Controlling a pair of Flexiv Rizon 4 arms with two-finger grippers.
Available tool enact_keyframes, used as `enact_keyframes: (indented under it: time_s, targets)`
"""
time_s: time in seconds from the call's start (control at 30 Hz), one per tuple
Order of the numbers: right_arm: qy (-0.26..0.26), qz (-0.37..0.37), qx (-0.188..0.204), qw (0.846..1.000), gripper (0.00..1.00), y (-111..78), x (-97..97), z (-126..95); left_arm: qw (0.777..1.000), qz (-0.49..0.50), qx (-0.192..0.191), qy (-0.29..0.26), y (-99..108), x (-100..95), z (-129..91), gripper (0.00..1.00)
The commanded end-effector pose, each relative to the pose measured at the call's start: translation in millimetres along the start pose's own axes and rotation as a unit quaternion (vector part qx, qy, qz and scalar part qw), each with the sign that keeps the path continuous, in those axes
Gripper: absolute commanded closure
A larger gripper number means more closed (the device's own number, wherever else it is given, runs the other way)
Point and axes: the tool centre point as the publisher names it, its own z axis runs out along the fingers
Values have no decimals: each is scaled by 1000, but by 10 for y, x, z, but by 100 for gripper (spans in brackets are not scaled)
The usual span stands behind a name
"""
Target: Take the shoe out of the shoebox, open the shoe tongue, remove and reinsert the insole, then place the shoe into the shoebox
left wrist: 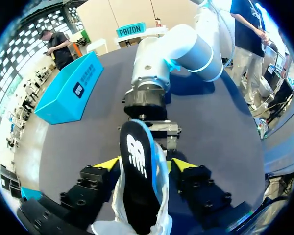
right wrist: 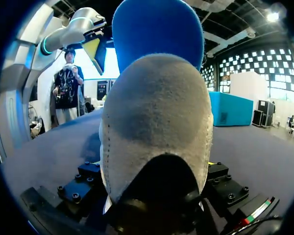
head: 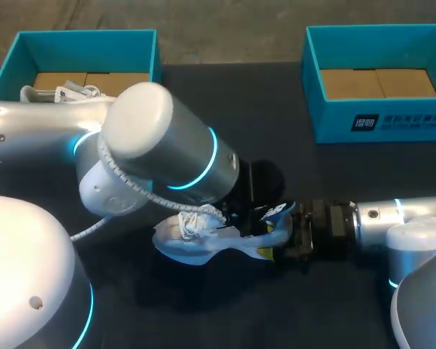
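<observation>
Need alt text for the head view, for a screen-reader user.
At the middle of the dark table, a white shoe is clamped at one end by the right gripper, with the left arm hanging over it. At the far edge stand a left shoebox, holding another shoe, and a right shoebox, both teal.

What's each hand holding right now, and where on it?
Only the right hand holds the shoe: left hand is still empty, its open fingers closing in around the raised insole; right hand seems to grip its heel end.
</observation>
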Motion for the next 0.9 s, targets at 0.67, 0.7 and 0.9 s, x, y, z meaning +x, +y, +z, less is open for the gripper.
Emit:
enact_keyframes:
  time_s: [0.67, 0.7, 0.9]
  targets:
    - [-1, 0, 2, 1000, 100, 6, 10, 7, 995, -7, 5, -101, 90, 97, 112, 51]
    - [-1, 0, 2, 1000, 100, 6, 10, 7, 995, -7, 5, -101, 88, 89, 127, 51]
    - [-1, 0, 2, 1000, 100, 6, 10, 7, 993, -4, 1, -114, 71, 85, 170, 52]
